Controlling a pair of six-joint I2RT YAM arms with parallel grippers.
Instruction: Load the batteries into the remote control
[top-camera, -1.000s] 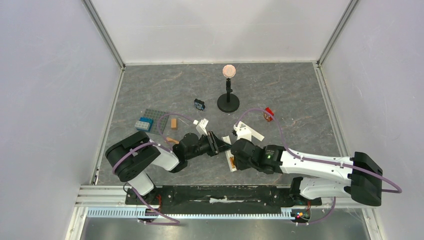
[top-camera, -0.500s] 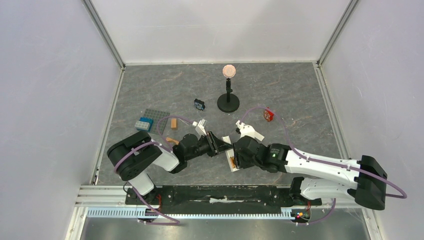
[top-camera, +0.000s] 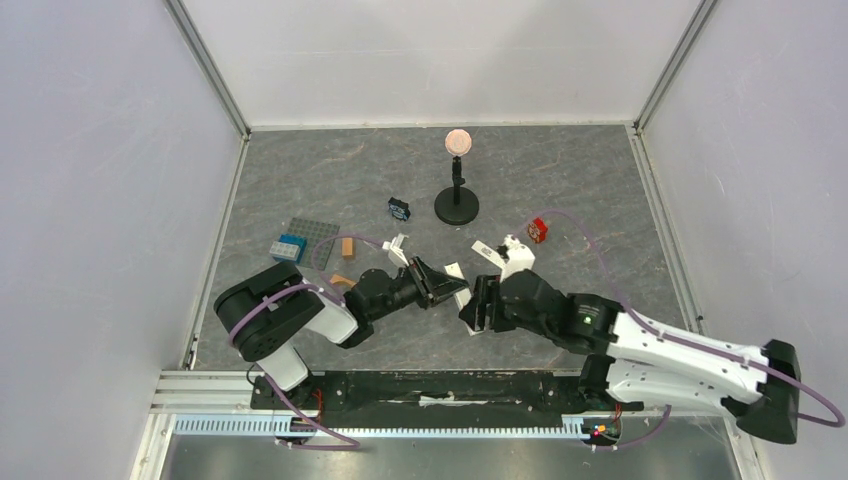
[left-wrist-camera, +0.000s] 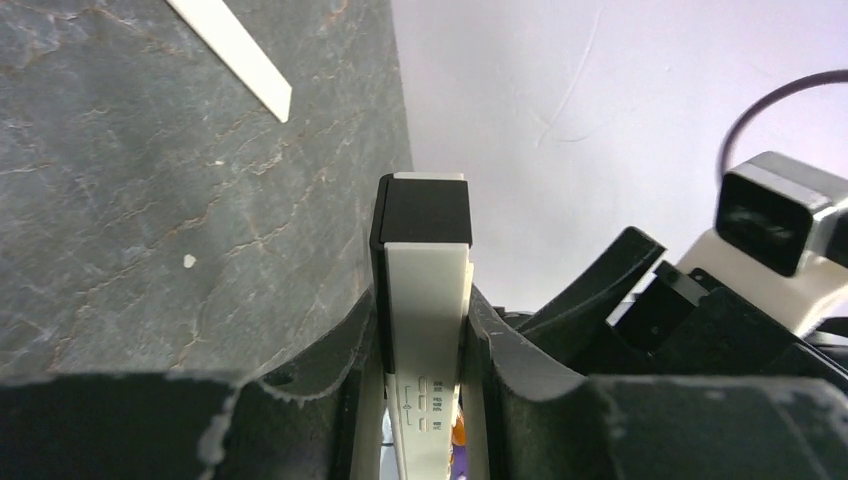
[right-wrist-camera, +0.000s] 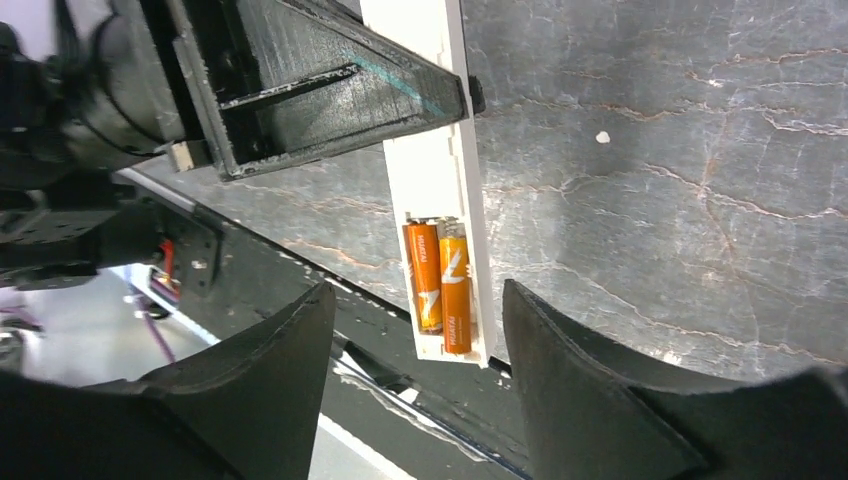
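The long white remote control (left-wrist-camera: 428, 290) is clamped crosswise between the jaws of my left gripper (left-wrist-camera: 426, 305), its black end sticking out past the fingertips. In the right wrist view the remote control's (right-wrist-camera: 440, 170) compartment lies uncovered. The two orange batteries (right-wrist-camera: 441, 285) sit in it side by side. My right gripper (right-wrist-camera: 417, 300) stands open just in front of that end, its fingers on either side and touching nothing. From above, my left gripper (top-camera: 438, 285) and my right gripper (top-camera: 478, 306) meet at the remote control (top-camera: 453, 271).
A flat white strip (left-wrist-camera: 232, 55) lies on the grey tabletop. A black stand with a pink disc (top-camera: 457, 192) stands behind. A small red object (top-camera: 538, 230), a grey baseplate (top-camera: 313, 234) with a blue brick (top-camera: 287, 247), and an orange block (top-camera: 348, 246) lie around.
My right gripper has opened and drawn back from the remote control's battery end, its arm swinging out to the right. My left gripper has kept its hold, shifting the remote slightly.
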